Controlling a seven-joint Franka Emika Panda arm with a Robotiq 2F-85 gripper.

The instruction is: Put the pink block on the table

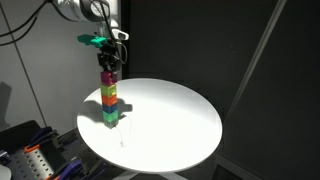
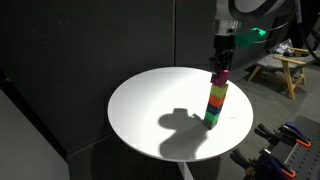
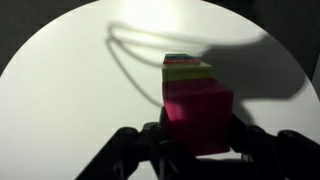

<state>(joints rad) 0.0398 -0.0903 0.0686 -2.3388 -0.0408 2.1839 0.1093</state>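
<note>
Since the gripper (image 3: 198, 140) is clamped on the pink block (image 3: 197, 112), the step in hand reads as the grasp at the top of the tower, with the lift not yet made. Nearest the wrist camera, the dark fingers (image 3: 150, 142) press on the block's left and right faces. The cube sits squarely between them and fills the whole gap.

Just past the pink block, the edge of a yellow-green block (image 3: 188, 71) peeps out from under it, with a sliver of a further cube beyond. That suggests the pink one rests on the stack or hangs barely above it. Whether the two faces touch cannot be told.

In both exterior views the pink block (image 1: 108, 75) (image 2: 219, 76) is the topmost cube of a tall, narrow tower (image 1: 109, 100) (image 2: 215, 102), and the gripper (image 1: 107, 63) (image 2: 220, 62) comes down on it from above.

The tower stands on the table (image 3: 60, 90), toward its left edge in an exterior view (image 1: 170, 120) and toward its right edge in an exterior view (image 2: 150, 100). Farther out, wide bare white surface lies open on the other side of the stack, crossed by the arm's shadow (image 2: 180, 122).

The next move probably calls for a straight, gentle rise, so that the slim tower is not dragged or tipped. After that comes a sideways carry over bare tabletop well apart from the stack, a descent until the cube meets the surface, and only then a release.
</note>
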